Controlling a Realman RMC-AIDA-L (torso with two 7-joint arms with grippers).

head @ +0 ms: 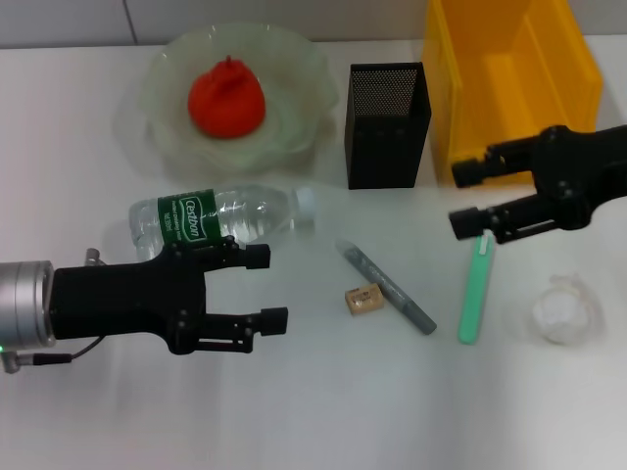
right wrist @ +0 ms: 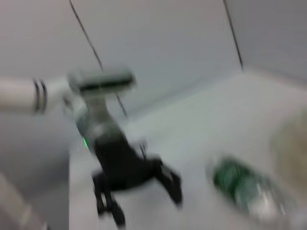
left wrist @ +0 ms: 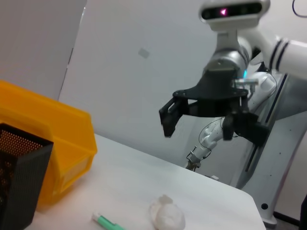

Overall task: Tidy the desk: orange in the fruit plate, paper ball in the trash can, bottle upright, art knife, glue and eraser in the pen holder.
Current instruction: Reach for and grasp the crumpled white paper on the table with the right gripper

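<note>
- Nearest me in the head view is the left gripper [head: 269, 290], hovering over the near-left part of the bench with its claw spread wide and holding nothing.
- Just behind it the bottle [head: 223, 216] lies on its side, white cap pointing toward the middle of the bench; I judge putting the paper ball in the trash can to be the step in hand.
- To stand the bottle up well I would close on the ribbed body near the green label, square across it, then swing the cap end up and set the base flat on bare bench before letting go.
- I'd keep the swing away from the fruit plate [head: 157, 73] at the far-left edge, which already holds the orange [head: 227, 98].
- Mid-bench, toward the near edge, lie the eraser [head: 361, 299], a grey pen-like stick [head: 386, 286] and a green stick [head: 474, 294]; which is the knife and which the glue I cannot tell.
- The pen holder [head: 387, 125] stands at the far edge with the trash can [head: 509, 83] just beside it, toward the far-right corner.
- The right gripper [head: 467, 196] hangs in front of the trash can, claw wide and holding nothing; the paper ball [head: 562, 311] sits by the right edge.
</note>
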